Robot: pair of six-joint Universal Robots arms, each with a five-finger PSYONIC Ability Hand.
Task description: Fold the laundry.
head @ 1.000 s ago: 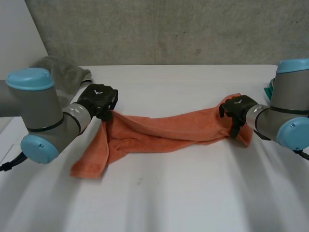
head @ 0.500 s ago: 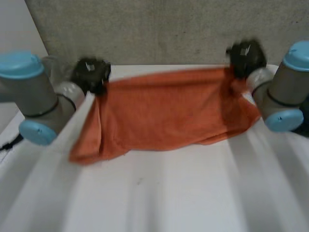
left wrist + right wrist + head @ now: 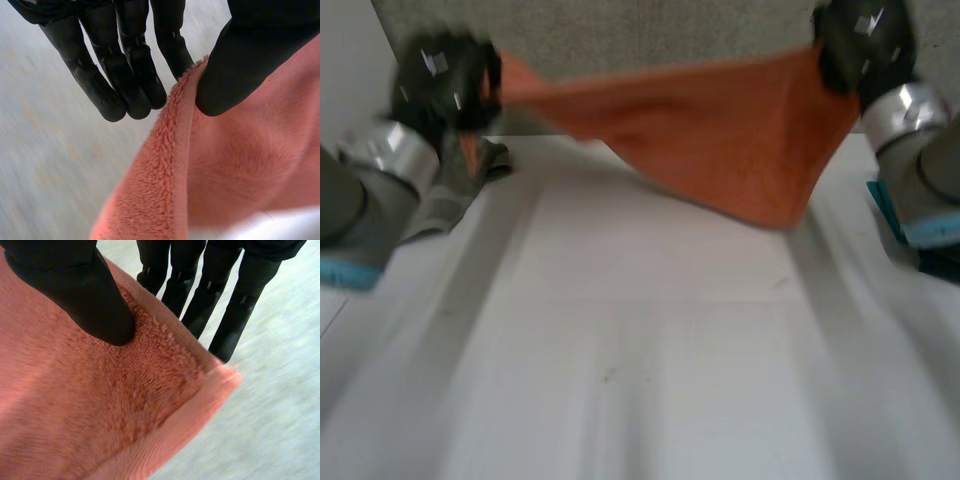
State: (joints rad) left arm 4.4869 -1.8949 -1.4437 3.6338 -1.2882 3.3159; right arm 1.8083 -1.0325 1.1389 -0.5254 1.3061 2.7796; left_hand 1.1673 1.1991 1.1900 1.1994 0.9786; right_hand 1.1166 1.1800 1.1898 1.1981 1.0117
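You've got the orange towel [image 3: 720,130] hanging stretched across the top of the frame, above the white table [image 3: 640,350]. Your left hand [image 3: 445,85], upper left, pinches its edge between thumb [image 3: 245,65] and fingers [image 3: 125,75]. Your right hand [image 3: 865,45], upper right, pinches near a corner. A grey cloth [image 3: 470,170] lies at the table's upper left.

Towel [image 3: 100,415] is fuzzy terry cloth; fingers [image 3: 97,82] smooth matt.

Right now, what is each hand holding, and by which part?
The towel, lifted between both: left hand pinches an edge at one end, right hand pinches the opposite corner.
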